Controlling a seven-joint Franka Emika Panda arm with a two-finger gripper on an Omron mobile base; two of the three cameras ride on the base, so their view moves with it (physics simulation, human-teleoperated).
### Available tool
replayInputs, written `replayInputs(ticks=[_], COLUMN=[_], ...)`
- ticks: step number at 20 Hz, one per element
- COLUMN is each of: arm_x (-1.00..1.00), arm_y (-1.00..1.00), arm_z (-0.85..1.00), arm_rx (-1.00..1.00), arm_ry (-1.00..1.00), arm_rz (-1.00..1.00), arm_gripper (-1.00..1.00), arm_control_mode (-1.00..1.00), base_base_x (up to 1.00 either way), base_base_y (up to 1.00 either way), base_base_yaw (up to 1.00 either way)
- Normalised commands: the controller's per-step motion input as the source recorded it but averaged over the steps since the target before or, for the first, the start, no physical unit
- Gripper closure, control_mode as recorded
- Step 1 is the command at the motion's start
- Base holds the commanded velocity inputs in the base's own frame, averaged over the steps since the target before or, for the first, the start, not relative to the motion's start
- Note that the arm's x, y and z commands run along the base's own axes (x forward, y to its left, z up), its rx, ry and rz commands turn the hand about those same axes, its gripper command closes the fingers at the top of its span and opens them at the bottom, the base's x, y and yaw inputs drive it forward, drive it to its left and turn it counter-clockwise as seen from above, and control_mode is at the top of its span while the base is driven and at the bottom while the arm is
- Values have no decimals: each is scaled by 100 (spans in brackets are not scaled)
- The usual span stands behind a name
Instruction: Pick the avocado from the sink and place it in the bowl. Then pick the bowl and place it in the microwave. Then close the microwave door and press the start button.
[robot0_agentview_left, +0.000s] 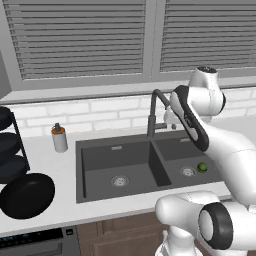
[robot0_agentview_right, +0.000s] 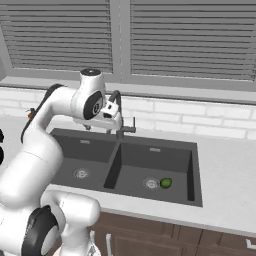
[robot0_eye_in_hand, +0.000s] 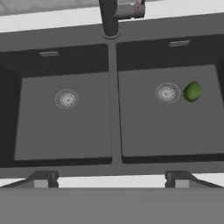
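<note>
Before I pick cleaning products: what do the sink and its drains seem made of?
The sink looks like matte dark grey composite or stone: flat, no reflections. The drains look like brushed steel: pale, ringed. Rendered, so uncertain.

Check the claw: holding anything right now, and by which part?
Nothing held. The claw is open above the sink; the avocado lies beside the right drain.
</note>
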Motion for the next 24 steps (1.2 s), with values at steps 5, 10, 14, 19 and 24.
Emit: replayInputs(ticks=[5,10,14,19,24], arm_x=[14,13,37,24,14], arm_y=[-100,-85,-63,-48,-35], arm_z=[-100,-91,-67,-48,-47], arm_rx=[19,4,0,0,0], arm_ry=[8,0,2,3,3], arm_rz=[-5,0,0,0,0], arm_gripper=[-100,-100,-100,-100,-100], arm_control_mode=[-100,-100,-100,-100,-100], base_base_x=[0,0,0,0,0], base_base_y=[0,0,0,0,0], base_base_yaw=[0,0,0,0,0])
